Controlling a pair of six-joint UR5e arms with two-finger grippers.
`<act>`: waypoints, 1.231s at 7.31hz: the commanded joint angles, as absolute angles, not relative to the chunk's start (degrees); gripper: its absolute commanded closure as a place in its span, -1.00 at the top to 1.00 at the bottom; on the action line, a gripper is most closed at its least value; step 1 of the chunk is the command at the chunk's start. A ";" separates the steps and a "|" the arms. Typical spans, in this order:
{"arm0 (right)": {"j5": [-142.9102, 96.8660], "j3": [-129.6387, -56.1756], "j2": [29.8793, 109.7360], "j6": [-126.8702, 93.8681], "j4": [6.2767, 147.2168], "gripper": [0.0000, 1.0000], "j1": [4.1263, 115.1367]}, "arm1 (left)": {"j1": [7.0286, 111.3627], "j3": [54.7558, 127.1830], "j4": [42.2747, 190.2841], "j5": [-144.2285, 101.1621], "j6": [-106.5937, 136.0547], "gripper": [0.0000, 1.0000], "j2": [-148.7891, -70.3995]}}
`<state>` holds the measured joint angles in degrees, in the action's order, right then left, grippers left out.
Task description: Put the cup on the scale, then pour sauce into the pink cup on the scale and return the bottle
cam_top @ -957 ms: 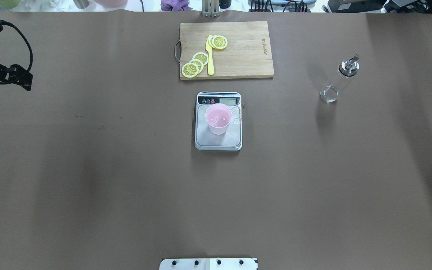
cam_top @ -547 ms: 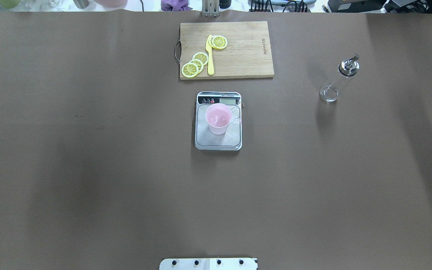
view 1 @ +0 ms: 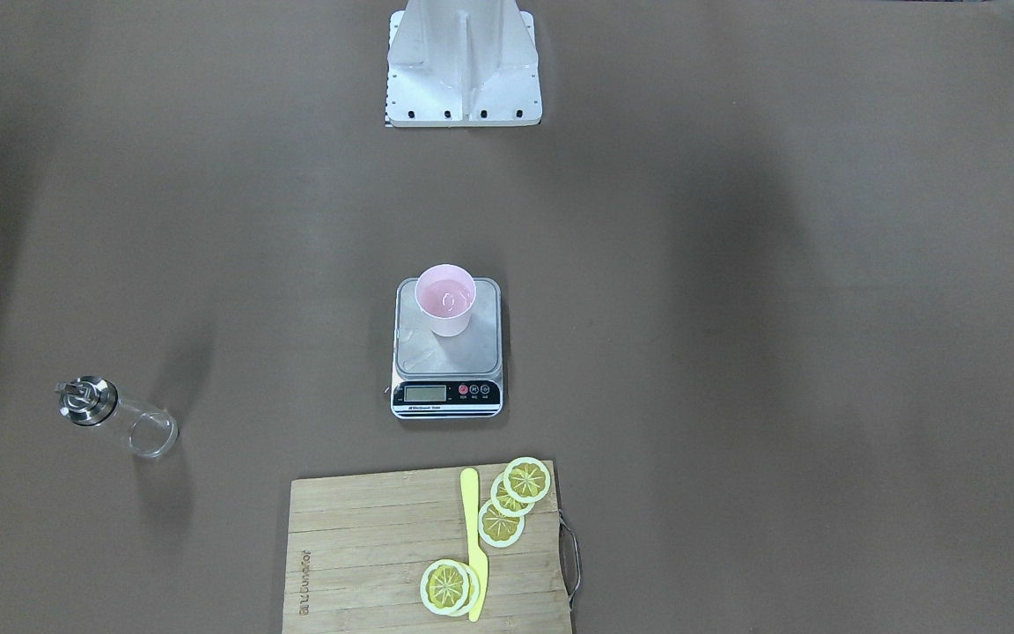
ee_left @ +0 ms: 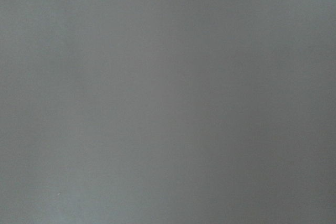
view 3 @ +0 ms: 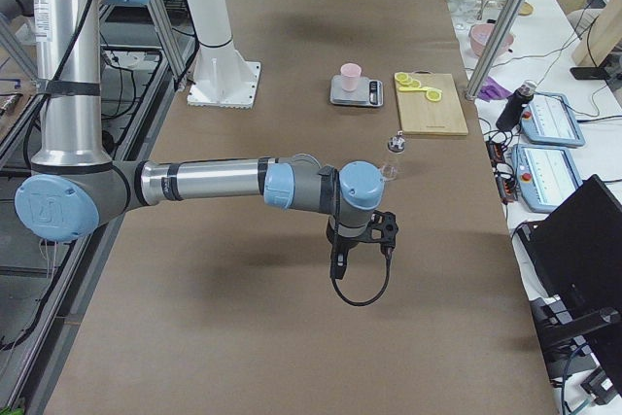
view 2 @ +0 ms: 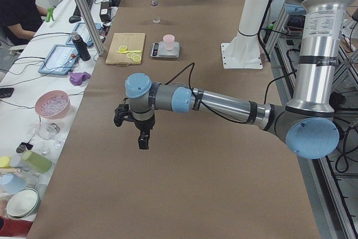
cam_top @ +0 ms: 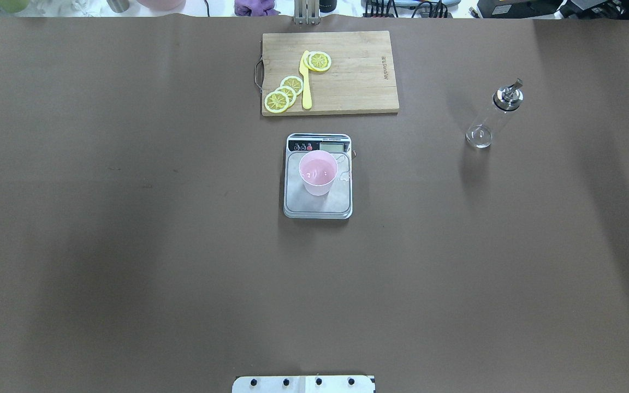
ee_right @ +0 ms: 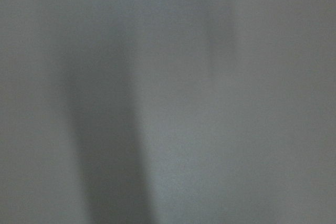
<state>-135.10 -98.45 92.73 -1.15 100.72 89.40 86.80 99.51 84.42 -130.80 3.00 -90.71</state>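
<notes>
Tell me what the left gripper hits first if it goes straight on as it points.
Probably the table beneath it: the left gripper points downward, and its wrist view shows only plain surface, nothing in between.

cup on scale, cutting board just beyond scale from the robot, bottle well apart on its right
</notes>
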 commanded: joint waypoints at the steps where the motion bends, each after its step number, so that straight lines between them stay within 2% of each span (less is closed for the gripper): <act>1: -141.89 -98.09 94.56 -1.06 100.46 1.00 89.38 | 87.80 99.15 84.81 -131.40 1.32 0.98 -86.32; 9: -140.73 -100.99 91.86 -2.55 100.28 1.00 90.26 | 90.00 95.89 85.86 -133.16 1.32 0.98 -85.43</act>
